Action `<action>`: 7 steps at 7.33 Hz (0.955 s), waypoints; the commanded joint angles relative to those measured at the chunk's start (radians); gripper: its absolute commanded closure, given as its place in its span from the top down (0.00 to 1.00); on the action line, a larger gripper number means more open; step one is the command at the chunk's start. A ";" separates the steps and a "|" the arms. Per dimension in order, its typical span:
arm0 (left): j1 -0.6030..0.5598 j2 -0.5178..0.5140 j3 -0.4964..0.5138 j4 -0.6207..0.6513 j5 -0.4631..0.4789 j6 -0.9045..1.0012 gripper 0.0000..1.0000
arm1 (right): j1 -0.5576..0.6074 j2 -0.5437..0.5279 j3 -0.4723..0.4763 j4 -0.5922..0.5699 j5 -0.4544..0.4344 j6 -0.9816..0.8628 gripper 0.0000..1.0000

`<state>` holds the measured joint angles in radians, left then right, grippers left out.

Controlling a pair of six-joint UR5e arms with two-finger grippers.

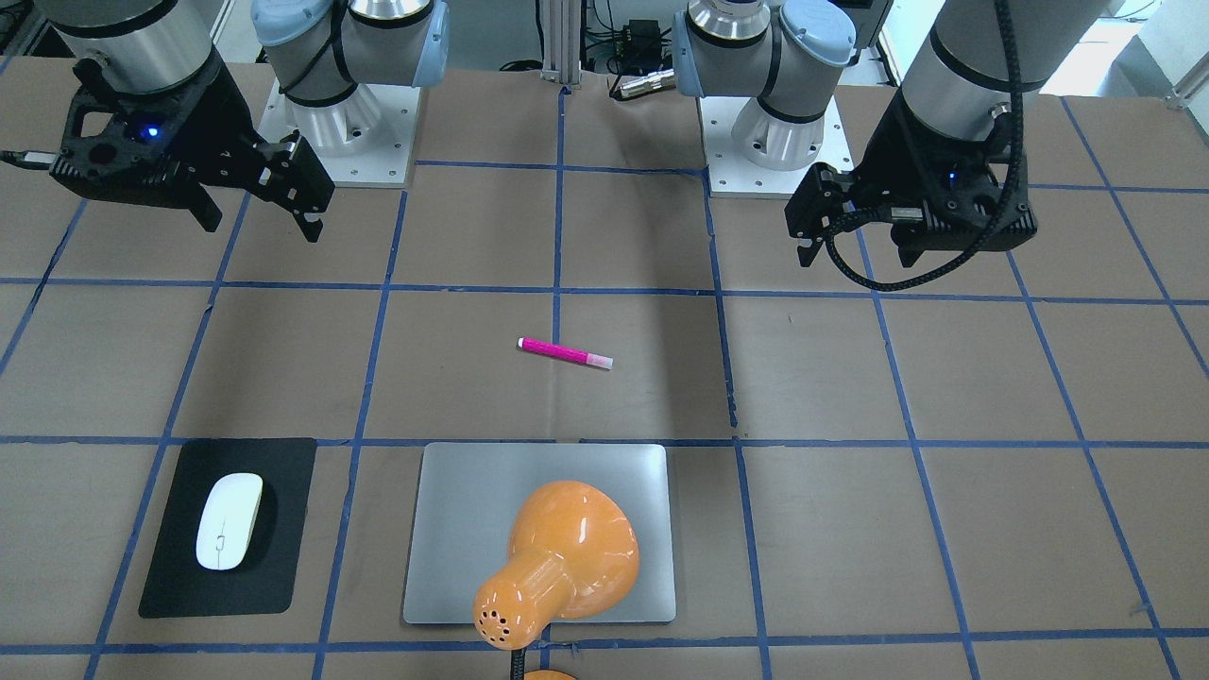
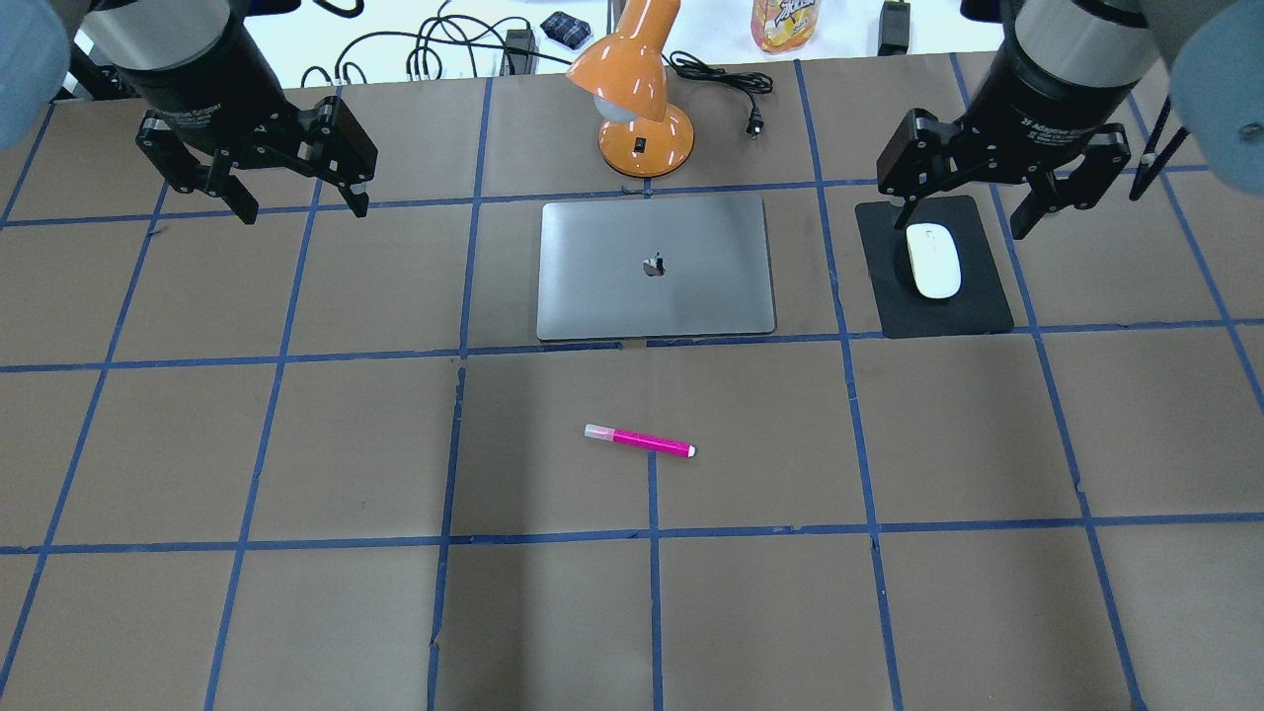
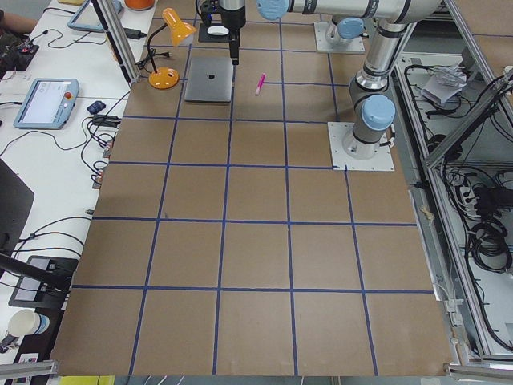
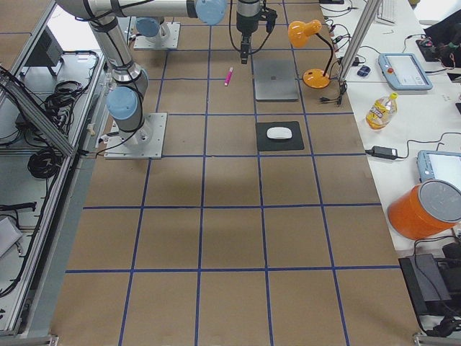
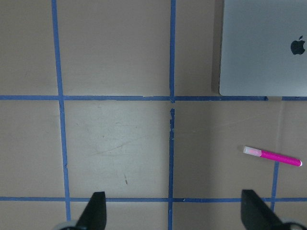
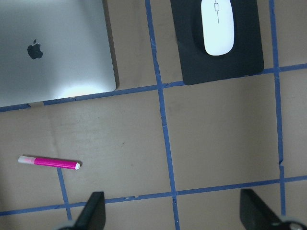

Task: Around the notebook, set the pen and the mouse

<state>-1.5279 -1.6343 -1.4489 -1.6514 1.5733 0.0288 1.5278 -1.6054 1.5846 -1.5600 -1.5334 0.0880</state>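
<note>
**Q:** Overhead listing?

**A:** Item one: short magenta-pink pen with pale end (image 2: 640, 440), flat on the brown papered table (image 2: 296, 444). It is on my side of the large silver-grey slab notebook (image 2: 592, 286) and apart from it. Its long axis runs across the table, pale end toward my left. My left gripper (image 2: 303, 209) and right gripper (image 2: 956, 225) both have fingers spread and hold nothing. The pen lies roughly midway between them.
Item two: glossy white oval mouse (image 2: 933, 260) on a matte black mat (image 2: 978, 306), right of the notebook and near my right gripper.

**Q:** Front-facing?

**A:** Layout mirrored. An orange desk lamp (image 1: 567, 548) hides part of the notebook.

**Q:** Side views?

**A:** Too small to add anything.

**Q:** Wrists?

**A:** Left: pen low right, outside my fingers. Right: pen low left, mouse at top. I judge neither arm clearly nearer. A grasp wants the fingers set across the barrel.
</note>
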 commanded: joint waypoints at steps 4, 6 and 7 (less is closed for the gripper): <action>-0.001 -0.027 0.074 -0.080 0.010 0.000 1.00 | 0.000 -0.007 0.008 0.005 -0.002 -0.002 1.00; -0.003 -0.024 0.067 -0.087 0.010 0.000 1.00 | 0.000 -0.007 0.008 0.002 -0.001 -0.001 1.00; -0.005 -0.029 0.067 -0.087 0.011 0.000 1.00 | 0.000 -0.002 0.006 0.000 0.001 -0.004 1.00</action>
<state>-1.5311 -1.6598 -1.3805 -1.7371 1.5837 0.0292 1.5278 -1.6094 1.5906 -1.5583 -1.5345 0.0866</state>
